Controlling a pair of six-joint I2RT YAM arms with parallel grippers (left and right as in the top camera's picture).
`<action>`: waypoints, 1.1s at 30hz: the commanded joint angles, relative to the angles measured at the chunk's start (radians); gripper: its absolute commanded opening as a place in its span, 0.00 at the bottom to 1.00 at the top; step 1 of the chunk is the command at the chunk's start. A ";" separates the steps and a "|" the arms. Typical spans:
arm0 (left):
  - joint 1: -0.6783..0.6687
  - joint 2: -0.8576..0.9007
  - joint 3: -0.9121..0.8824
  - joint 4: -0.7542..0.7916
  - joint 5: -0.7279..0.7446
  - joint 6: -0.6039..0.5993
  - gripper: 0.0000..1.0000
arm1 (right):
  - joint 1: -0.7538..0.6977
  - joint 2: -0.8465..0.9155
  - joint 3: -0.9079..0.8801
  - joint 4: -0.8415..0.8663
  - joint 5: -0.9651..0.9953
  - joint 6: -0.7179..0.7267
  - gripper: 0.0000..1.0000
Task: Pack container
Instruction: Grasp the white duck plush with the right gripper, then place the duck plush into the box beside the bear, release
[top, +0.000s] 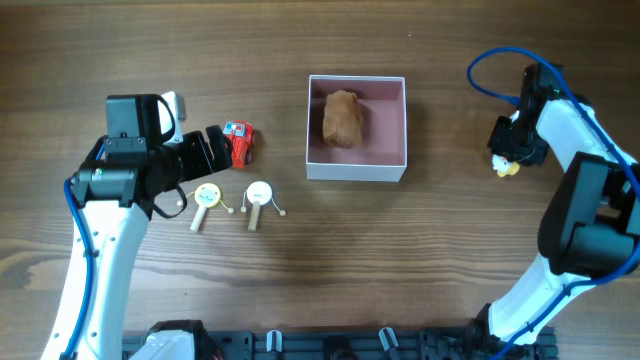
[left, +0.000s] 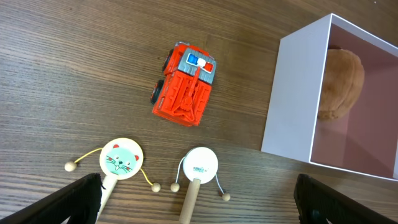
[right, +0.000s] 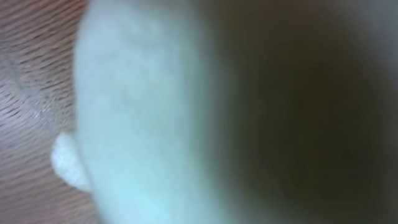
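Note:
The container (top: 356, 171), white outside and pink inside, sits at the table's middle and holds a brown plush toy (top: 342, 118). It also shows in the left wrist view (left: 295, 99), with the plush toy (left: 339, 84) inside. A red toy truck (top: 239, 143) lies left of it and shows in the left wrist view (left: 185, 92). My left gripper (top: 213, 148) is open and empty just left of the truck; in its wrist view its fingers (left: 199, 200) flank two rattle drums. My right gripper (top: 512, 140) is down over a small white and yellow toy (top: 505, 166). That toy (right: 143, 112) fills the right wrist view as a blur and hides the fingers.
Two small wooden rattle drums lie in front of the truck: one with a green cat face (top: 206, 199) (left: 120, 158), one plain white (top: 259, 195) (left: 199, 168). A blue cable (top: 490, 62) loops above the right arm.

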 joint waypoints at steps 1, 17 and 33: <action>-0.006 -0.001 0.019 0.000 0.016 -0.009 1.00 | 0.042 -0.161 0.010 -0.006 -0.023 0.031 0.26; -0.006 -0.001 0.019 0.000 0.016 -0.009 1.00 | 0.518 -0.502 0.012 -0.016 -0.204 0.165 0.08; -0.006 -0.001 0.019 0.000 0.016 -0.009 1.00 | 0.613 -0.107 0.006 0.186 -0.103 0.155 0.39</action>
